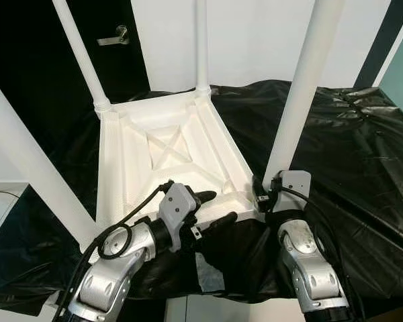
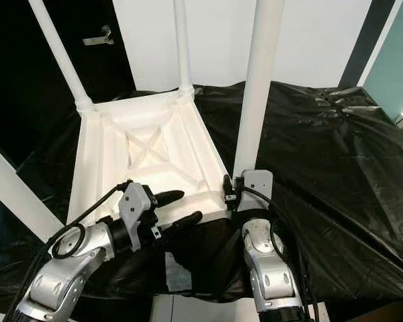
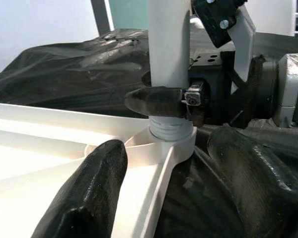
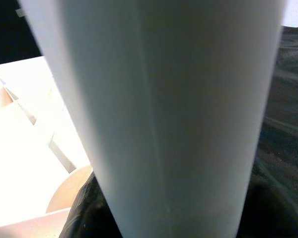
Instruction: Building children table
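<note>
Nearest the head camera, two silver arms are seen reaching forward over the front edge of the desk, which is draped in a crinkled black plastic sheet (image 1: 363,154).

Largest item: a white moulded plastic children's table top (image 1: 168,161), laid upside down on the sheet, its ribbed underside with a raised X brace facing up. It sits left of centre on the desk, its near edge close to the front edge.

Four long white cylindrical legs are seen rising from its corners. The near-right leg (image 1: 302,87) stands in the near-right corner socket, a threaded collar visible at its base in the left wrist view. The far-left leg (image 1: 80,54) and far-right leg (image 1: 201,43) stand at the back corners. The near-left leg (image 1: 33,171) crosses the left side of the frame at a slant.

Right end effector (image 1: 267,196): clenched on the near-right leg just above the socket; one black fingertip (image 3: 154,101) is seen pressed across the leg's front.

Left end effector (image 1: 211,208): released, fingers spread, one finger (image 1: 205,196) over the table top's near rim, the other (image 1: 221,220) outside it above the sheet. Nothing is held.

A dark door with a metal lever handle (image 1: 114,37) is noted behind the desk, on the left.
</note>
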`<state>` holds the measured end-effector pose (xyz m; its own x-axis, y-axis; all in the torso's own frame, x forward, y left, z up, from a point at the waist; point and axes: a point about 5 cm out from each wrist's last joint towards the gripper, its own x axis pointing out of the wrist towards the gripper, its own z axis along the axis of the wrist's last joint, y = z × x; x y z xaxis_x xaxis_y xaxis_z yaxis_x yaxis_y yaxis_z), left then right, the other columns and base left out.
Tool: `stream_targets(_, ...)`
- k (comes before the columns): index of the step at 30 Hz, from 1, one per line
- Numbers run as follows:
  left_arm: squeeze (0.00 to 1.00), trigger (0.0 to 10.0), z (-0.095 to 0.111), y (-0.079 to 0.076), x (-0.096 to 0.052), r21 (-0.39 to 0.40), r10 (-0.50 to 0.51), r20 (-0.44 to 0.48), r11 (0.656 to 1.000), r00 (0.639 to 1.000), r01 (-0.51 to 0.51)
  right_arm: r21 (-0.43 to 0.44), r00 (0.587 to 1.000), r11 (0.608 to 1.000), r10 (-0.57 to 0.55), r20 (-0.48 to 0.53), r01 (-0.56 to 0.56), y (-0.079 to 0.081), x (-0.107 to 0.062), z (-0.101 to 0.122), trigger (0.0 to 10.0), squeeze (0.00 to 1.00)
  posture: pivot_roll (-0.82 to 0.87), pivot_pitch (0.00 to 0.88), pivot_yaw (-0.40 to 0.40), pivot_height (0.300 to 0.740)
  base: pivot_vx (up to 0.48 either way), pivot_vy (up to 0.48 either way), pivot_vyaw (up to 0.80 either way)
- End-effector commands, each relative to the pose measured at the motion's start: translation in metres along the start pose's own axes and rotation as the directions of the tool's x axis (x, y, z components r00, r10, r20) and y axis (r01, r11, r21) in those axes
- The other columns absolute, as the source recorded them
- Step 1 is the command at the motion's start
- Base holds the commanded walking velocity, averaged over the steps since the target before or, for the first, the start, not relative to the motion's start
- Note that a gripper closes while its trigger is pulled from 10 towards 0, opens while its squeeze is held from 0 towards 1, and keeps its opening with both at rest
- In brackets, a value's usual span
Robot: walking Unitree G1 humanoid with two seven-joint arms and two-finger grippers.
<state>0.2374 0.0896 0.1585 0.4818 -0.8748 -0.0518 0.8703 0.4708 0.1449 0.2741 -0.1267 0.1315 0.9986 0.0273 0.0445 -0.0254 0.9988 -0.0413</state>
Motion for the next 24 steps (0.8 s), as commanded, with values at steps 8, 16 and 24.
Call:
stream_targets(8,0.00,10.0,-0.003,0.001,0.000,-0.006,-0.004,-0.018,1.000,1.000,0.004,-0.028,1.000,1.000,-0.005,0.003,0.005,-0.013,-0.003,0.002,10.0,1.00,-0.04,0.000,0.019,0.740,0.000,0.000,0.00)
stream_targets(16,0.00,10.0,-0.004,-0.001,-0.001,-0.007,-0.005,-0.019,1.000,1.000,0.005,-0.054,0.948,0.948,0.317,0.030,-0.315,-0.035,-0.015,0.008,10.0,1.00,-0.03,0.000,0.008,0.740,0.000,0.000,0.00)
stream_targets(24,0.00,10.0,-0.006,0.000,0.001,-0.009,-0.006,-0.019,1.000,1.000,0.006,-0.124,0.811,0.802,0.583,-0.047,-0.584,-0.048,0.000,0.010,10.0,0.00,-0.03,0.000,0.013,0.740,0.000,0.000,0.00)
